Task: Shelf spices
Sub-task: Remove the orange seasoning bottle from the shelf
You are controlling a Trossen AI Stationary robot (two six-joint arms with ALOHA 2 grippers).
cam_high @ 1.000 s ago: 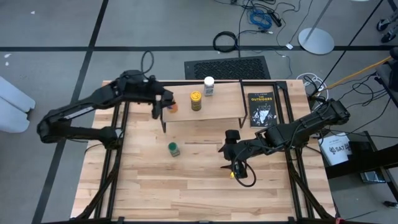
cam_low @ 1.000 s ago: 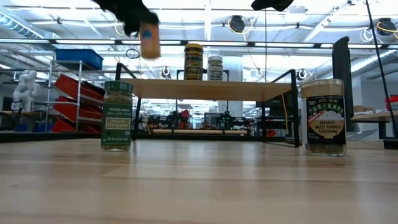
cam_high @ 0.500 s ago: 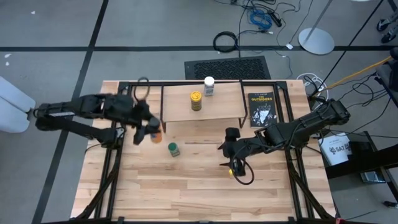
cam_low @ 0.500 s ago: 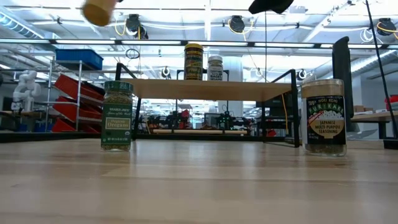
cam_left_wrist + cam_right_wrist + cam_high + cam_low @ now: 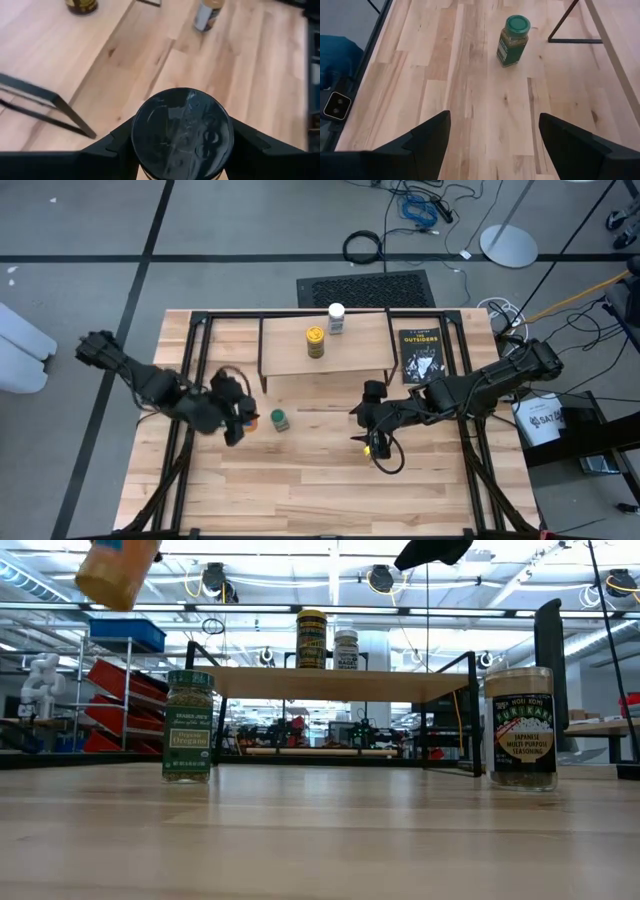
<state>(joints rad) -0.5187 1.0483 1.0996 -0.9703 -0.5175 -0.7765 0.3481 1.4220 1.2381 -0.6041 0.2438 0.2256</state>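
Left end effector: the left end effector [image 5: 237, 420] was closed on the dark-lidded jar [image 5: 181, 131], one finger on each side of the jar, held above the worktop [image 5: 300, 480] just beside the green-lidded jar [image 5: 279, 419].
Held jar: it hung tilted in the low view [image 5: 115, 570], high over the worktop and well short of the shelf [image 5: 325, 360].
Right end effector: the right end effector [image 5: 372, 442] hovered with fingers spread and empty over bare worktop to the right of the green-lidded jar.
Shelf: a yellow-lidded shelf jar [image 5: 315, 340] and a white-lidded jar [image 5: 336, 316] stood there, the left part bare.
Doing the step well: the jar probably needed righting first, then lowering to the worktop, away from the shelf.
Placing: the open worktop beside the green-lidded jar looked the safer spot, with release only once the base sat flat.
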